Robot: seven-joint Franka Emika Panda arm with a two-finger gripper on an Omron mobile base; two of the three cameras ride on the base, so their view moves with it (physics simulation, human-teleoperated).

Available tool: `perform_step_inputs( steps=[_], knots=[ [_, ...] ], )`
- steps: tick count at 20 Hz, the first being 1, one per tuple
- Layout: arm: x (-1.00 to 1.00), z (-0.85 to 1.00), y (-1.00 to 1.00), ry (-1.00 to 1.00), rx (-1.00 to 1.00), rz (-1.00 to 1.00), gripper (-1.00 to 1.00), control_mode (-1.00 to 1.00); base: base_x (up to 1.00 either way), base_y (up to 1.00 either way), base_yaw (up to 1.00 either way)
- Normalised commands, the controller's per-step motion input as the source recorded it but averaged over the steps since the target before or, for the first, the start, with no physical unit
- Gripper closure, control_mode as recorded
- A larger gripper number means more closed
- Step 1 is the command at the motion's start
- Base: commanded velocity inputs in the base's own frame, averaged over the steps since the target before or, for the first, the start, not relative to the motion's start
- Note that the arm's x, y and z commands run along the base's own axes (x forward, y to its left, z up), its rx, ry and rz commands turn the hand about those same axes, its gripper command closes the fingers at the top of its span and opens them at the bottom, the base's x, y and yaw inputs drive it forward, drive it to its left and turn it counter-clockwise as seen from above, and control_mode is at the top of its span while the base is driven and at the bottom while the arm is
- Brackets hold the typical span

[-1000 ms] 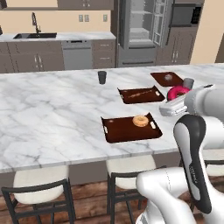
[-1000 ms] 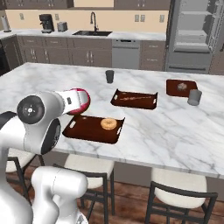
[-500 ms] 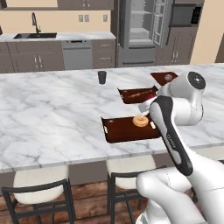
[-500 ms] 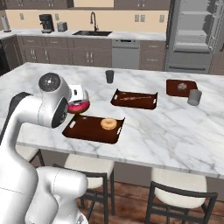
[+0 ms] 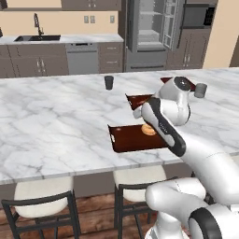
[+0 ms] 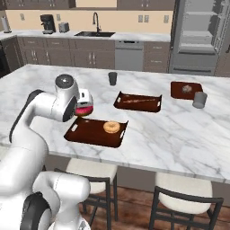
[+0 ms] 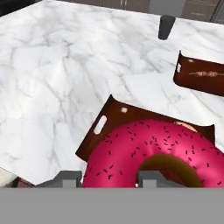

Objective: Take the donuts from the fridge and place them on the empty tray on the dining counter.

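Observation:
My gripper [image 6: 83, 109] is shut on the pink-iced donut [image 6: 84, 109] and holds it well up in the air, still short of the near dark tray [image 6: 90, 134] on the dining counter [image 6: 54, 85]. The orange-tan donut [image 6: 111, 127] lies on that tray's right half. In the hand view the sprinkled pink donut [image 7: 153, 153] sits between the fingertips [image 7: 69, 177], in front of the tray [image 7: 114, 118], with the orange donut [image 7: 186, 126] peeking out behind. In the left base view my arm covers part of the tray [image 5: 130, 140] and the orange donut [image 5: 148, 130]. The fridge [image 6: 197, 36] stands open at the back.
A second dark tray [image 6: 137, 101] with a thin item lies behind the near one, and a third [image 6: 185, 90] sits further right beside a grey cup [image 6: 199, 99]. A dark cup [image 6: 112, 78] stands mid-counter. Stools [image 6: 188, 202] line the near edge.
The arm has swung round, carrying the pink donut from beside the trays towards the near tray's left end. The orange donut and the trays have stayed put.

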Motion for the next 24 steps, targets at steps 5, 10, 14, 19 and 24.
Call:
perform_step_inputs(
  steps=[5, 10, 14, 19, 24],
  knots=[
    [0.97, -0.48, 0.0, 0.01, 0.05, 0.08, 1.0, -1.0, 0.0, 0.0, 0.0],
    [0.41, -0.65, 0.17, 0.04, -0.02, 0.0, 1.0, -1.0, 0.0, 0.0, 0.0],
    [0.41, -0.5, 0.25, 0.11, -0.03, 0.0, 1.0, -1.0, 0.0, 0.0, 0.0],
    [0.44, -0.43, 0.1, 0.12, -0.01, 0.0, 1.0, -1.0, 0.0, 0.0, 0.0],
    [0.36, -0.41, 0.0, 0.12, 0.0, 0.0, 1.0, -1.0, 0.0, 0.0, 0.0]
  ],
)
